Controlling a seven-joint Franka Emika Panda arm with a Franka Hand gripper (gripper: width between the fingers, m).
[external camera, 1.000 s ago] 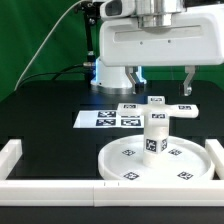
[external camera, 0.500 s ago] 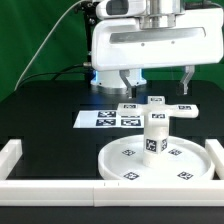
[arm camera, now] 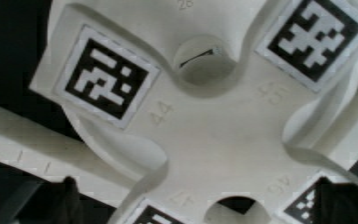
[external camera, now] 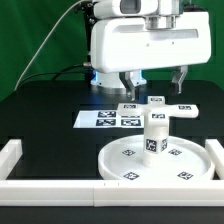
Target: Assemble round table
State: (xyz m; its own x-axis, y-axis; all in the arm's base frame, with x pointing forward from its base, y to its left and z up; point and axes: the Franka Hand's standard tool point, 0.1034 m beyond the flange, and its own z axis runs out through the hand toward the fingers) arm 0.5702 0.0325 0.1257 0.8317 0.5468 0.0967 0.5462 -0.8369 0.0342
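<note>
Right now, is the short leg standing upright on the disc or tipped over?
Upright: the leg stands vertically at the centre of the round disc, with the cross base sitting level on top.

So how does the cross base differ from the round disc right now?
The cross base is X-shaped and sits up on top of the short leg; the round disc is circular, wider, and lies flat on the table with the leg standing on it. Both are white and carry black-and-white square tags.

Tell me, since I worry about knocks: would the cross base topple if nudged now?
Probably. The cross base sits high on the narrow leg, so it looks top-heavy. It seems stiff moulded plastic, unlikely to bend. The disc below looks wide and steady.
</note>
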